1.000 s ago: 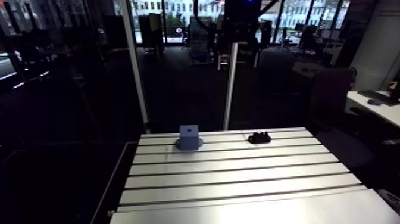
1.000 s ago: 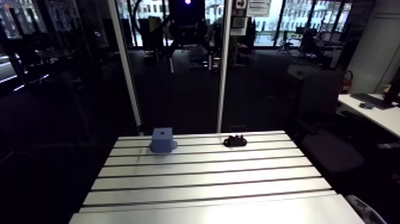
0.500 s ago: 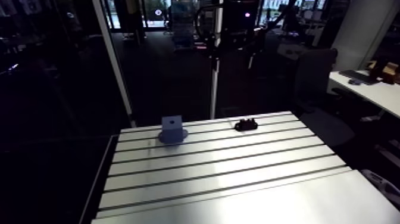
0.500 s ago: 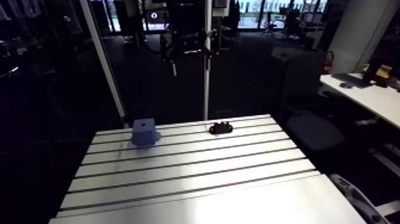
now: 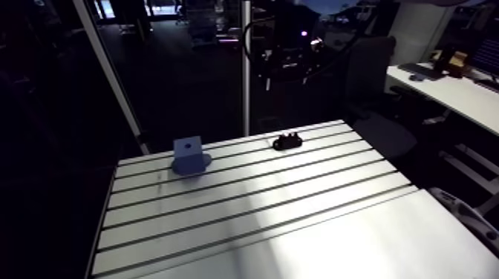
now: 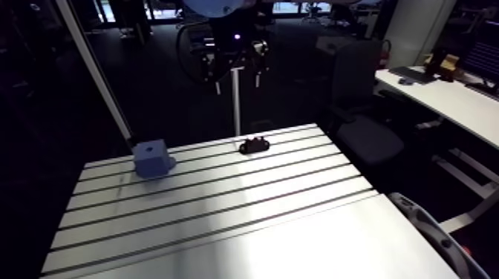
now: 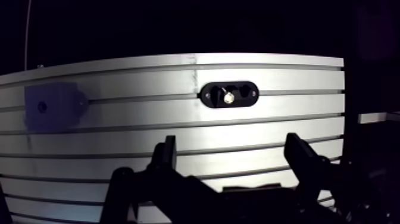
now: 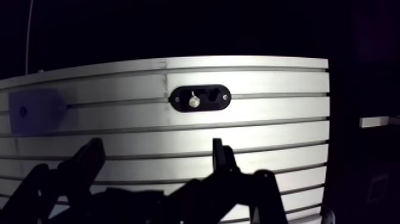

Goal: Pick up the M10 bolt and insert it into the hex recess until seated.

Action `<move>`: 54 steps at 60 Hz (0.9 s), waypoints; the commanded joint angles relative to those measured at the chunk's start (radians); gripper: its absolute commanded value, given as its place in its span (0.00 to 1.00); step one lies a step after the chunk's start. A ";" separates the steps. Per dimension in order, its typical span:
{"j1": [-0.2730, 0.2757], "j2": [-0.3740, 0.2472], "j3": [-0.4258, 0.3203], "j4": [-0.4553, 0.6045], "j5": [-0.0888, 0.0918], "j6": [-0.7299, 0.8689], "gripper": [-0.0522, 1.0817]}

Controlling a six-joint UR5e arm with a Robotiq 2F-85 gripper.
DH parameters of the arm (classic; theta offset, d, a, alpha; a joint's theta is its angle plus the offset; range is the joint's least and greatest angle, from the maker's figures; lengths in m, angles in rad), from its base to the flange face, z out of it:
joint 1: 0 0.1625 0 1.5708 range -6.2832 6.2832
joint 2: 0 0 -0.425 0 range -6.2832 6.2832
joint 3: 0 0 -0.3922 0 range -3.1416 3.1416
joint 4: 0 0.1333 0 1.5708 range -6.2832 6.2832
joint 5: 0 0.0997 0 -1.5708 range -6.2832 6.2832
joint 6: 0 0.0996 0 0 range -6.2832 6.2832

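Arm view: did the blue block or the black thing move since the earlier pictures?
No, only the arm turned, and its camera with it, so the whole picture shifted. The blue block and the black holder with the bolt sit where they were on the table, apart. Nothing was grabbed: the gripper is open and empty.
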 commanded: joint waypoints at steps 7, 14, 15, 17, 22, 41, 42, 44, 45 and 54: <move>-0.021 0.013 0.018 -0.030 0.015 -0.013 0.06; -0.024 0.038 0.021 -0.030 0.023 -0.013 0.06; -0.024 0.038 0.021 -0.030 0.023 -0.013 0.06; -0.025 0.044 0.021 -0.034 0.023 -0.013 0.06; -0.031 0.067 0.028 -0.085 0.023 -0.013 0.06; -0.052 0.132 0.056 -0.183 0.025 -0.013 0.06; -0.052 0.135 0.059 -0.192 0.026 -0.013 0.06; -0.050 0.137 0.063 -0.199 0.026 -0.013 0.06; -0.050 0.137 0.063 -0.199 0.026 -0.013 0.06; -0.056 0.163 0.073 -0.226 0.028 -0.004 0.06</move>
